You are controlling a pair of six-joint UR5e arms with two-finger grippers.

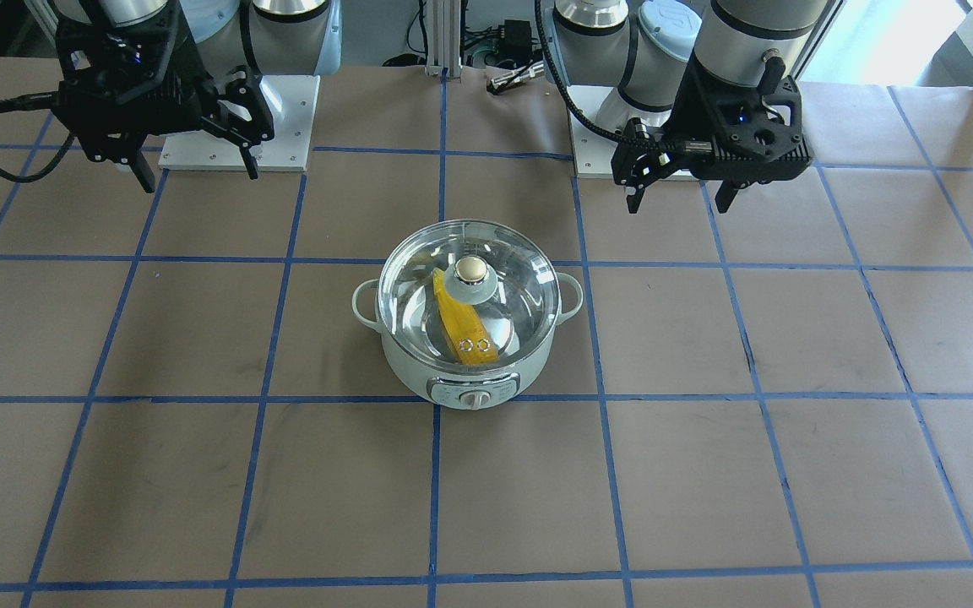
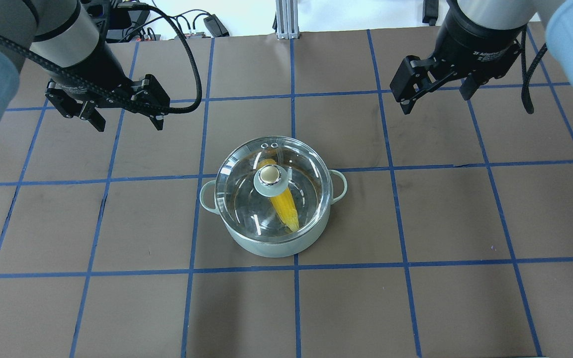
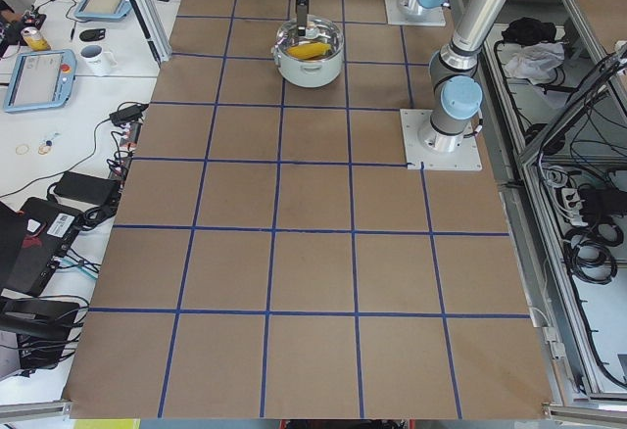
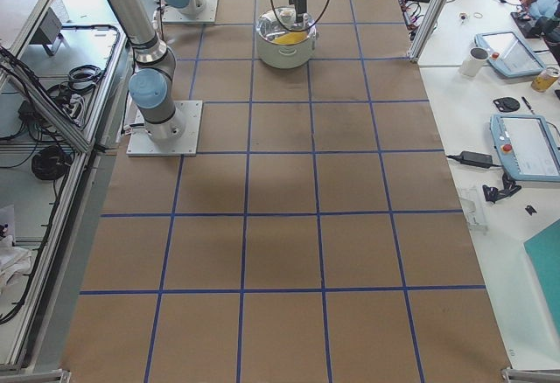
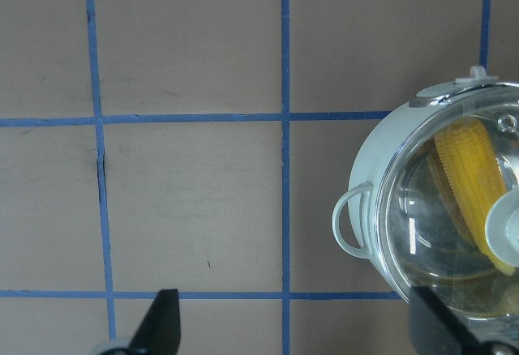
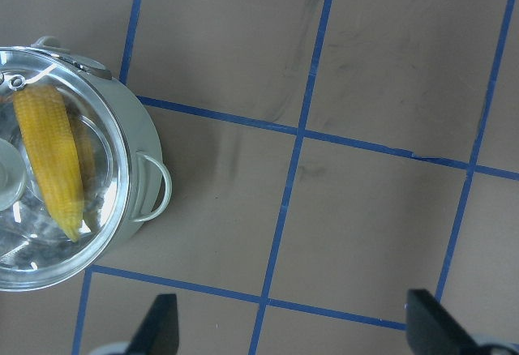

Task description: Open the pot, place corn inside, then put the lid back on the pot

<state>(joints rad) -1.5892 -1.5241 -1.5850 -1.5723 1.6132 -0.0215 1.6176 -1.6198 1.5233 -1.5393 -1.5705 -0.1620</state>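
Observation:
The pale mint-green pot (image 1: 486, 377) stands at the table's middle with the clear glass lid (image 1: 520, 287) seated on it. The yellow corn (image 1: 464, 328) lies inside, seen through the glass. They also show in the overhead view: pot (image 2: 266, 247), lid (image 2: 240, 195), corn (image 2: 286, 208). My left gripper (image 2: 130, 125) (image 1: 677, 201) is open and empty, raised to the pot's left. My right gripper (image 2: 435, 102) (image 1: 199, 176) is open and empty, raised to the pot's right. The left wrist view shows the pot (image 5: 379, 178) and corn (image 5: 470, 168); the right wrist view shows them too, pot (image 6: 151, 146) and corn (image 6: 53, 152).
The table is brown paper with a blue tape grid (image 2: 294, 99). The arm bases (image 1: 237, 127) stand at the robot's side. Side benches hold tablets, mugs and cables (image 3: 39, 67) beyond the table's edge.

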